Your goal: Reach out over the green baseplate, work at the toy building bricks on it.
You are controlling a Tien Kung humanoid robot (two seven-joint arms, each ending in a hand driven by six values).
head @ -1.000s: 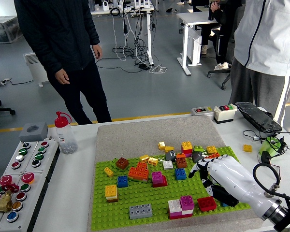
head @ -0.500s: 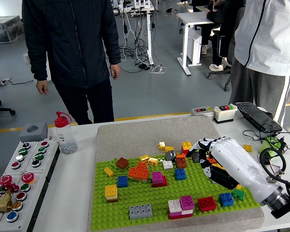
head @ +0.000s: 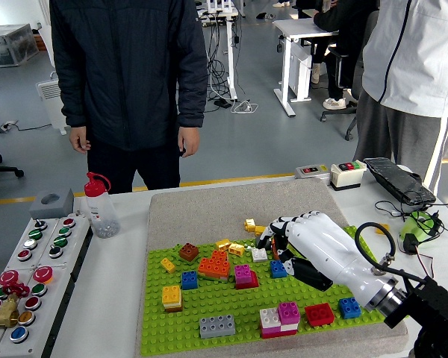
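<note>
Head view puts my right robot hand (head: 284,240) over the green baseplate (head: 224,304), fingers curled down among the far bricks (head: 263,240). I judge I'm closing on one, though I cannot tell if anything is gripped; next I'd pinch and lift

no readable text, labels, brands or numbers on anything

Robot hand (head: 295,240) hides bricks beneath; fingertip contact unclear.
</note>
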